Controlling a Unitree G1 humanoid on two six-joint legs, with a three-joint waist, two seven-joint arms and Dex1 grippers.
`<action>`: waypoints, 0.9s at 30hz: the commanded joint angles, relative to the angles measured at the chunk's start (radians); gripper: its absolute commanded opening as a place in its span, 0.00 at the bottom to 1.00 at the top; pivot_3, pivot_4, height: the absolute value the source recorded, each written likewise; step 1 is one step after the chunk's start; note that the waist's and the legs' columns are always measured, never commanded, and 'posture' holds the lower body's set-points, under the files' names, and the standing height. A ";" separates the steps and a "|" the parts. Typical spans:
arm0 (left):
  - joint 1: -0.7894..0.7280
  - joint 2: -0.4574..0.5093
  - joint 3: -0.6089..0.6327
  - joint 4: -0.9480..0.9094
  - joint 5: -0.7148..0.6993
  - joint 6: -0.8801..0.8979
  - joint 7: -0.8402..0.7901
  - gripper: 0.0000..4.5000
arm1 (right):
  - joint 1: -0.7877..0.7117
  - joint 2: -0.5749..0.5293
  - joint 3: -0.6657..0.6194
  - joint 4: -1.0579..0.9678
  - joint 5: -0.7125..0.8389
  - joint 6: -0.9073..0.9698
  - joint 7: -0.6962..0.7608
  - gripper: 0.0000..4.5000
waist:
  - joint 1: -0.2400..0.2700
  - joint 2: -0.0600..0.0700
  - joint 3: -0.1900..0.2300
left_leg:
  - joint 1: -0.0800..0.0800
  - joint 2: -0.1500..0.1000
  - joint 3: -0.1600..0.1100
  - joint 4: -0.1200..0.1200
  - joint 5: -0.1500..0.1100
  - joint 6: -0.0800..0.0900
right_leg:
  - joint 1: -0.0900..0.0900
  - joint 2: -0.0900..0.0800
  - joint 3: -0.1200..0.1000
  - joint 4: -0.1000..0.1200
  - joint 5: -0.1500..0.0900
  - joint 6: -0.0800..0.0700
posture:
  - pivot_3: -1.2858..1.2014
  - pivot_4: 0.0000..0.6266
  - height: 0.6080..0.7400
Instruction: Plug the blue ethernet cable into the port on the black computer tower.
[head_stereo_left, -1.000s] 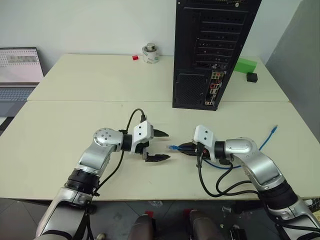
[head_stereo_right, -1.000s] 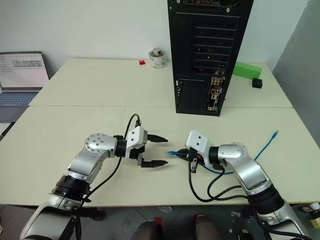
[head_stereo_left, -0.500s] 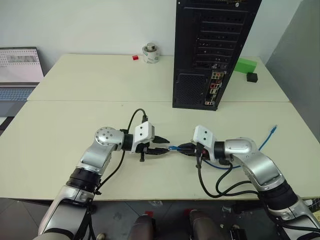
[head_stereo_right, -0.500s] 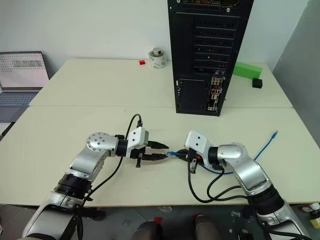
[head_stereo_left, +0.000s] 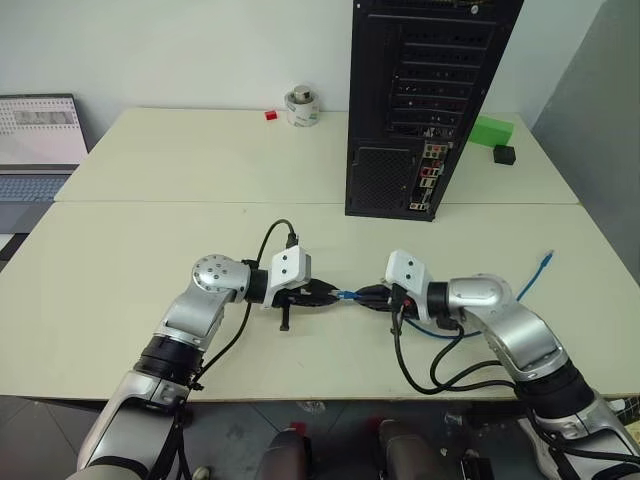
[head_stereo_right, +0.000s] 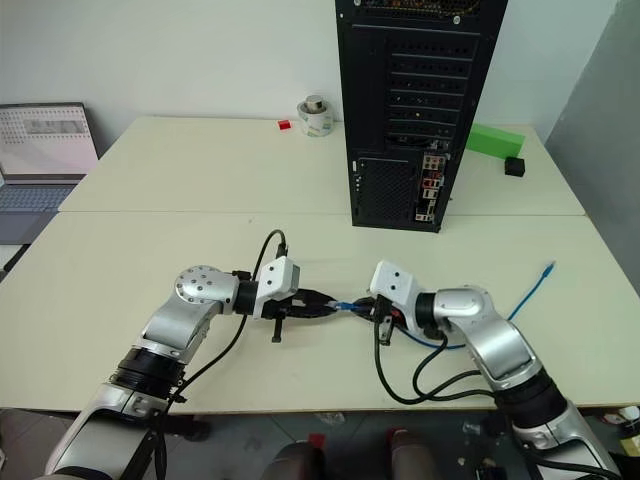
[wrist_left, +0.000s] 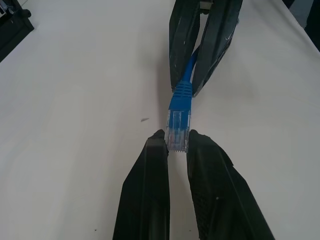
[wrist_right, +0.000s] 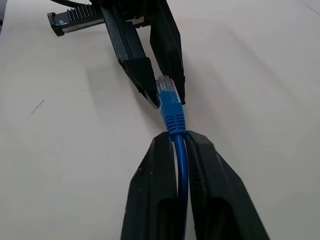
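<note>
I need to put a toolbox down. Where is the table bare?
Bare: the far-left stretch between the tape roll and laptop, and the near-left corner. Crowded: the near middle, where the left gripper and right gripper both hold the blue ethernet cable, and around the black computer tower.

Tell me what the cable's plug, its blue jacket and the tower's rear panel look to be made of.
Plug: clear hard plastic; it is see-through, with contacts showing inside.
Blue ethernet cable jacket: flexible plastic or rubber, likely; smooth, slightly glossy, with a ribbed boot behind the plug.
Black computer tower rear panel: probably painted sheet metal, matte black, with slotted covers and a perforated grille.
</note>
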 joint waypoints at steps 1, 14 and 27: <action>-0.005 0.000 0.016 -0.006 0.006 -0.058 0.015 0.06 | -0.024 -0.010 -0.011 -0.036 0.020 -0.026 0.025 0.32 | 0.001 0.000 0.000 | 0.000 0.000 0.000 0.000 0.000 0.000 | 0.000 0.000 0.000 0.000 0.000 0.000 | 0.52 0.24 1.00; 0.084 0.026 0.030 0.069 0.306 -0.860 0.331 0.06 | -0.011 -0.067 -0.244 -0.114 0.286 0.201 0.041 0.71 | 0.003 0.000 0.000 | 0.000 0.000 -0.001 0.000 0.000 0.000 | 0.000 -0.006 0.000 -0.001 0.000 0.000 | 0.52 0.24 1.00; 0.088 0.031 0.150 0.116 0.727 -1.229 0.889 0.06 | -0.007 0.029 -0.263 -0.143 0.458 0.360 -0.071 0.71 | 0.003 0.000 0.000 | -0.001 -0.001 -0.001 0.000 0.000 0.000 | 0.000 -0.007 -0.002 0.000 0.000 0.000 | 0.52 0.24 1.00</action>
